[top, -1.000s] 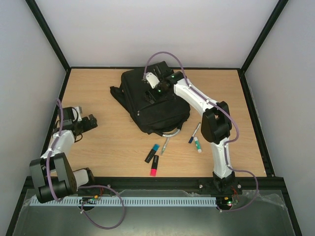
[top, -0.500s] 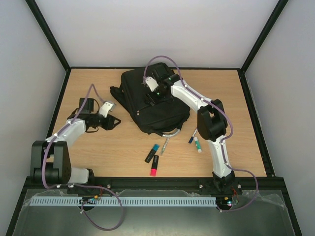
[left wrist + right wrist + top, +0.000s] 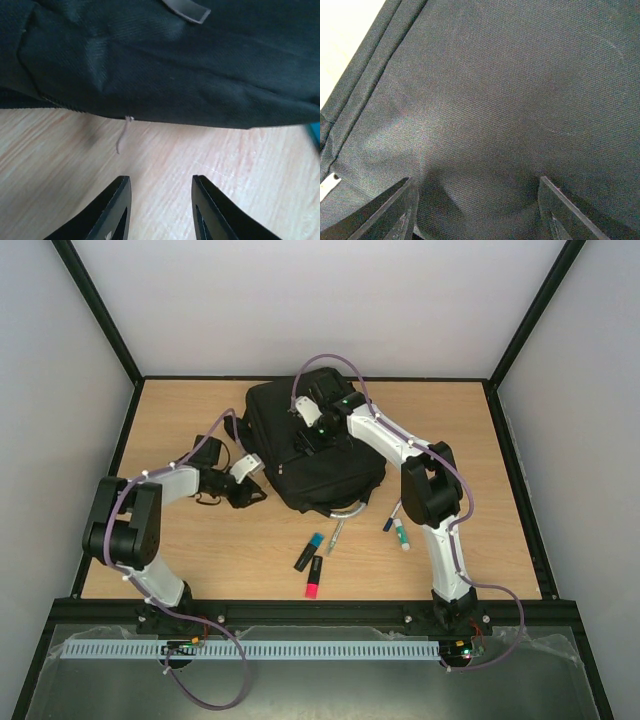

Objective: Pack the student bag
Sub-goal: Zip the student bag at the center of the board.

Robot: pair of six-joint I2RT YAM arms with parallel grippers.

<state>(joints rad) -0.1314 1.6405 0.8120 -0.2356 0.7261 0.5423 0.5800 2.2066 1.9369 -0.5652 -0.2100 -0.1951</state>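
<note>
1 student bag (image 3: 300, 455) lies flat toward the far middle of the worktop (image 3: 220, 550), its grey looped handle (image 3: 346, 510) turned to the near edge. The bag looks soft and limp: woven black cloth that should sag and fold under a push rather than slide as 1 stiff piece, not fragile, not slippery, and likely the bulkiest load here. A flat panel gives little to pinch, so the handle, a seam edge or a zip tab seems the better hold, with 1 arm steadying the cloth while the other works. The left pincer (image 3: 160, 180) sits low just beside the bag's left edge, fingers a little apart with only bare wood between them. The right pincer (image 3: 476, 182) is down on the bag's upper panel, fingers wide apart, and I cannot tell whether a fold of cloth is caught between them. Counted on the worktop outside the bag, near its handle end: 5 writing things, namely 1 teal-capped highlighter (image 3: 309, 551), 1 pink highlighter (image 3: 313, 578), 1 silver pen (image 3: 334, 534), 1 dark blue pen (image 3: 393, 513) and 1 green-capped white marker (image 3: 401, 534).
</note>
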